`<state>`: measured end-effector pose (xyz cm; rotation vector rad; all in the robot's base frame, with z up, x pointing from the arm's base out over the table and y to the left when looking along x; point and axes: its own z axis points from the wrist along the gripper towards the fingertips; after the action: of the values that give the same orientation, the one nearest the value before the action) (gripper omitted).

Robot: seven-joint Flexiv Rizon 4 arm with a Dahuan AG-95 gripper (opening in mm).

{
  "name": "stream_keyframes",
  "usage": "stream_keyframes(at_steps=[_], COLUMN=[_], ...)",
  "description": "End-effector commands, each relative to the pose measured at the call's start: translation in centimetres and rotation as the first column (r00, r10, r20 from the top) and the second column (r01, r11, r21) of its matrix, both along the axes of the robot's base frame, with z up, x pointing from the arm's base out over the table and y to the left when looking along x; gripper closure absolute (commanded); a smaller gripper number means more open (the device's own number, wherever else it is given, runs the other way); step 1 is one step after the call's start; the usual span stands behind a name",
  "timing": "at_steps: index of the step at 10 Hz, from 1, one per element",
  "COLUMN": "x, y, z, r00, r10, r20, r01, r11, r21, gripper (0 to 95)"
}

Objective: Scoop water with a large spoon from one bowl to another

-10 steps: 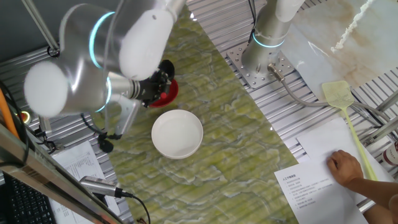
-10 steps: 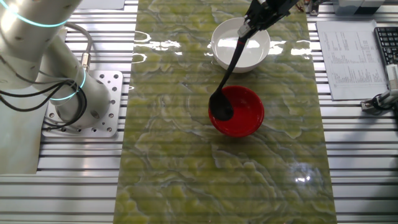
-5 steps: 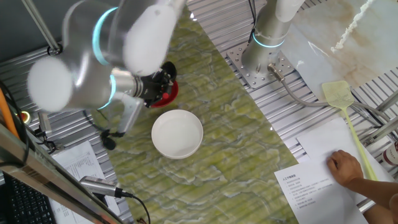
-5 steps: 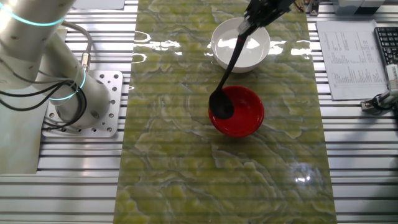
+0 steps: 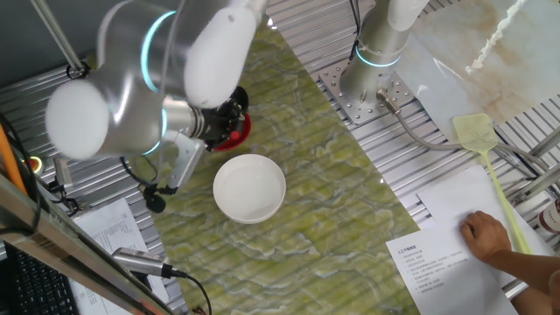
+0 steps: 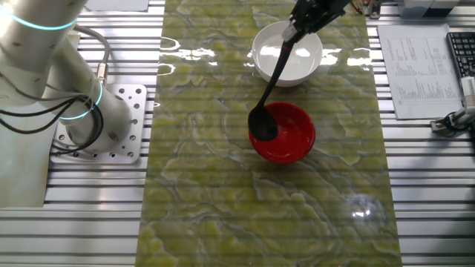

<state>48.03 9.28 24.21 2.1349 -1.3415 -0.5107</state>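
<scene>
Black ladle: large spoon [image 6: 272, 81], held slanted, handle running up to the pincer, round scoop at the low end.
Scoop position: over the near-left rim of the red bowl [image 6: 291, 141], at or just inside its edge; touching or hovering cannot be told.
Pincer: [image 6: 297, 28] at the top of the other fixed view, clamped on the upper end of the spoon handle, above the white bowl.
Pincer, one fixed view: [image 5: 229, 116] dark, mostly hidden behind the big silver arm joint, well above the red bowl [image 5: 239, 131], only overlapping it in the view.
Spoon relative to pincer: handle end in the grip, scoop well below and toward the left, reaching from over the white bowl down to the red one.
White bowl: [image 6: 304, 68] wider of the two, just beyond the red bowl, near but apart from it; pale inside, water level not readable.
White bowl, one fixed view: [image 5: 250, 187] just beside the red bowl, unobstructed.
Counter: [image 6: 208, 185] green marbled mat over grey slatted metal, both bowls standing on the mat.
Off to the side: yellow fly swatter [image 5: 486, 159], printed sheets of paper [image 5: 455, 254], and a person's hand [image 5: 487, 235] resting on the paper.
</scene>
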Motion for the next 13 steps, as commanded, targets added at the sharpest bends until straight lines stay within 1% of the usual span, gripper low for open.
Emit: stream_keyframes(at_steps=[1,2,3,4,6,7,13], x=[0.20,-0.58,-0.66,-0.68,-0.68,-0.66,-0.61], y=[0.16,-0.06,-0.31,-0.23,-0.21,-0.19,-0.09], z=[-0.44,-1.07,-0.73,-0.43,-0.38,-0.36,-0.38], r00=[0.999,0.999,0.999,0.999,0.998,0.998,0.997], r10=[0.016,-0.027,-0.026,-0.020,-0.029,-0.030,-0.042], r20=[0.032,0.035,0.035,0.040,0.047,0.052,0.057], r01=[-0.015,0.025,0.024,0.019,0.028,0.030,0.042], r11=[1.000,0.998,0.998,0.999,0.999,0.999,0.999], r21=[-0.006,0.054,0.053,0.042,0.017,0.012,0.001], gripper=[95.0,95.0,95.0,95.0,95.0,95.0,95.0])
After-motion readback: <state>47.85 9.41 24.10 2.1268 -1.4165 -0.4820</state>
